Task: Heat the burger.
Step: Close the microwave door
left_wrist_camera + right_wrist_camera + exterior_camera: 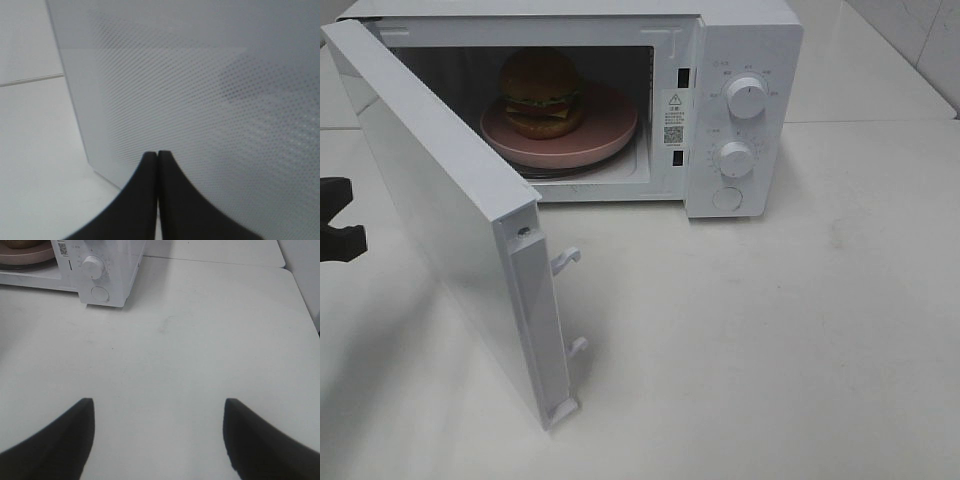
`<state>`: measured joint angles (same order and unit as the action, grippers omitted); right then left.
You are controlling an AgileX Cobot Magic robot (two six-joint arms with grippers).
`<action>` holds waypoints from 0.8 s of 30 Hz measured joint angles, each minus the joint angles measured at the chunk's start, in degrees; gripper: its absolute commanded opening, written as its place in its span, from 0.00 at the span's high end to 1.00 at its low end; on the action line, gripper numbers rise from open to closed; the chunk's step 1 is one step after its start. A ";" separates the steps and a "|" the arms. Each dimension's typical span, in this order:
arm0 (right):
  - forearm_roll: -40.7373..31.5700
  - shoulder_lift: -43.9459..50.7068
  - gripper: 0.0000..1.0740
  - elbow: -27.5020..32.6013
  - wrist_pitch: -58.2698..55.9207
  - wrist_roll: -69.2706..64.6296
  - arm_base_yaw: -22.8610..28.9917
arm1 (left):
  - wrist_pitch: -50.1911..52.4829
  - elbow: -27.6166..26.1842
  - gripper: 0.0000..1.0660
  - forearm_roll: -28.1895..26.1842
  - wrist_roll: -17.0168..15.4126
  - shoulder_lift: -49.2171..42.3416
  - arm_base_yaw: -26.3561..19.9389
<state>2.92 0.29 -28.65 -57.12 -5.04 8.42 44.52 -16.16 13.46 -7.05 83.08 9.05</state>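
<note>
The burger (542, 92), with a golden-brown bun, lettuce, tomato and cheese, sits on a round pink plate (595, 148) inside the open white microwave (745, 45). The microwave door (440, 200) stands swung out toward the front left. My left gripper (158, 154) is shut and empty, its tips close to the door's dotted outer face (210, 90). Part of the left arm shows at the left edge of the exterior high view (332, 230). My right gripper (157, 407) is open and empty above the bare table, to the right front of the microwave (117, 270). It is out of the exterior high view.
The microwave panel has two knobs (747, 99) (735, 158) and a round button (727, 198). Door latch hooks (565, 260) stick out of the door's inner edge. The white table (770, 330) stretches to the front and right.
</note>
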 measured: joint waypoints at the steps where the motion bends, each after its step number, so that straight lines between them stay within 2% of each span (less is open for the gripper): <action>1: 0.00 0.00 0.34 0.00 0.00 0.00 0.00 | 0.29 -0.52 1.00 0.00 0.00 0.52 0.52; 4: 0.00 0.00 0.35 0.00 0.00 0.00 0.00 | 0.97 -2.23 1.00 -0.74 0.00 2.86 2.69; 12: 0.00 0.00 0.35 0.00 0.00 0.00 0.00 | 1.15 -4.98 1.00 -2.12 0.11 5.44 4.76; 14: 0.00 0.00 0.35 0.00 0.00 0.00 0.00 | 1.15 -6.93 1.00 -4.53 0.06 6.88 6.59; 21: 0.00 0.00 0.35 0.00 0.00 0.00 0.00 | 1.55 -9.85 1.00 -6.93 0.69 9.40 9.63; 24: 0.00 0.00 0.35 0.00 0.00 0.00 0.00 | 1.55 -12.20 1.00 -9.11 1.26 11.57 12.32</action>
<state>2.92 0.29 -28.65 -57.12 -5.04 8.42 46.07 -28.36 4.35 -5.79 94.65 21.37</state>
